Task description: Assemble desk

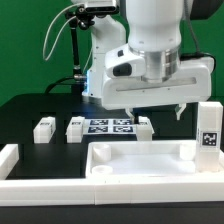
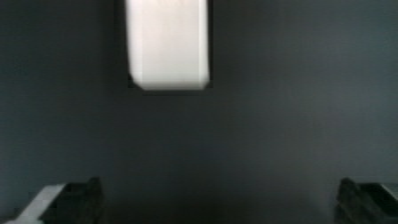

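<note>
White plastic desk top lies rim-up on the black table, at six o'clock on the exterior view's clock face. My claw hangs near the centre of that face, above the table and clear of every part. Its fingers are spread wide with nothing between them. In the wrist view my two fingertips frame bare dark table, and beyond them lies a long, straight-edged white piece that I cannot name. At nine o'clock in the exterior view a low leg and a second low leg sit side by side. The second is just beside the marker board. At three o'clock an upright leg shows its tag.
</note>
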`<control>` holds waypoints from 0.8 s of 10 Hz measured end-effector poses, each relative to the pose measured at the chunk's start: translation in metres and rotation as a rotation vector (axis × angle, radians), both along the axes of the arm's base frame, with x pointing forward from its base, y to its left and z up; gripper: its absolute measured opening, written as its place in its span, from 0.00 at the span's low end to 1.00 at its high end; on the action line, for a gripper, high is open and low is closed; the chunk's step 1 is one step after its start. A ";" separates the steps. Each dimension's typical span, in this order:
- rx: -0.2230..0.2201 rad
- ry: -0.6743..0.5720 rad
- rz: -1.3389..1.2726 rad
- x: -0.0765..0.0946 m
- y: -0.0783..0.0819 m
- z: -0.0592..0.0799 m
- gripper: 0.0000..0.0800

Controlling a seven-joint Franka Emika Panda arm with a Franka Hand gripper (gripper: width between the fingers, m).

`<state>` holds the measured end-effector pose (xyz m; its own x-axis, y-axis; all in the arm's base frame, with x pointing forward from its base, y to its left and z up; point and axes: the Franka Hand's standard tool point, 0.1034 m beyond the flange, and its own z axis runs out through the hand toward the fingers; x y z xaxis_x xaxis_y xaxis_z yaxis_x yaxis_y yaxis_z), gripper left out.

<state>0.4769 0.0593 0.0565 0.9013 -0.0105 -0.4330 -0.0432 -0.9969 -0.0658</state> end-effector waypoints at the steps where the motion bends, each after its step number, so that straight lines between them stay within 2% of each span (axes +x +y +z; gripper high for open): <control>1: 0.000 0.061 0.005 0.000 0.004 -0.003 0.81; 3: 0.005 0.189 0.005 -0.011 0.005 -0.003 0.81; 5: 0.012 0.308 0.006 -0.010 0.002 -0.008 0.81; 7: 0.019 0.525 -0.012 -0.028 -0.014 -0.023 0.81; 8: 0.004 0.485 -0.017 -0.021 -0.010 -0.033 0.81</control>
